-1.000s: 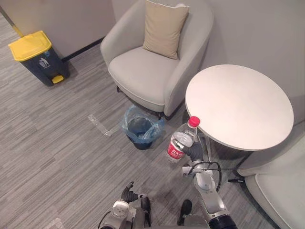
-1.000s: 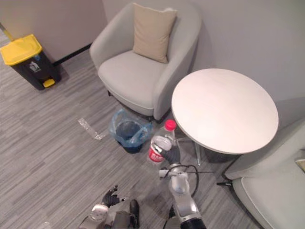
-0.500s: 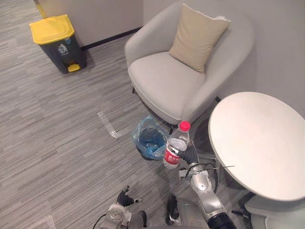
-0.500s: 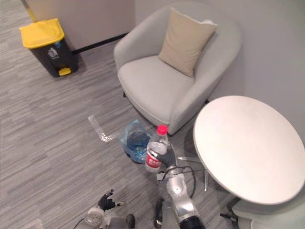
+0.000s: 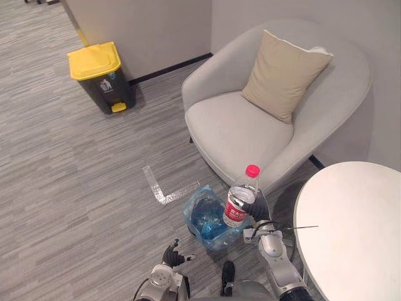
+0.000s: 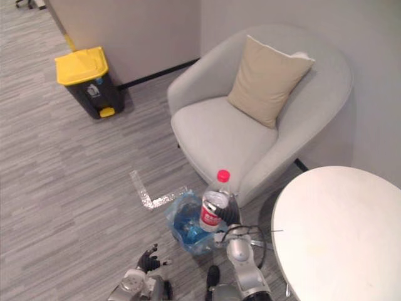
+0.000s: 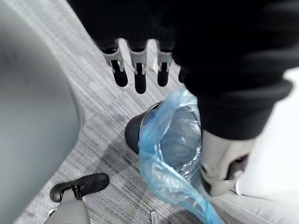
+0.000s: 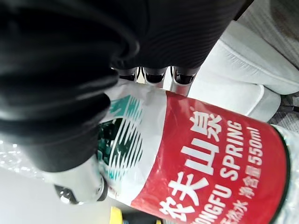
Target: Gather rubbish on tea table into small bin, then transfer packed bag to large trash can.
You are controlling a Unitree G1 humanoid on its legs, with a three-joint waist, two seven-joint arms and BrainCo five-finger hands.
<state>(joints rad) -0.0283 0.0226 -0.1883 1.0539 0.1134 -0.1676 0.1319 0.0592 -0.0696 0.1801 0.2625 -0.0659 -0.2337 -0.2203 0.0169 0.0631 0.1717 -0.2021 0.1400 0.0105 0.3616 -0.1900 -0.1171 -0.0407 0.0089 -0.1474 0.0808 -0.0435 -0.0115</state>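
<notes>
Right hand, fingers curled around the upright bottle, has carried it from beside the surface to the small bin; dropping it in looks next

We've got 1 pale grey armchair backed up near the wall, and 1 beige cushion leaning upright against its backrest. Down on the grey striped floor, we spot 1 L-shaped strip of silvery tape lying near the armchair's front.
</notes>
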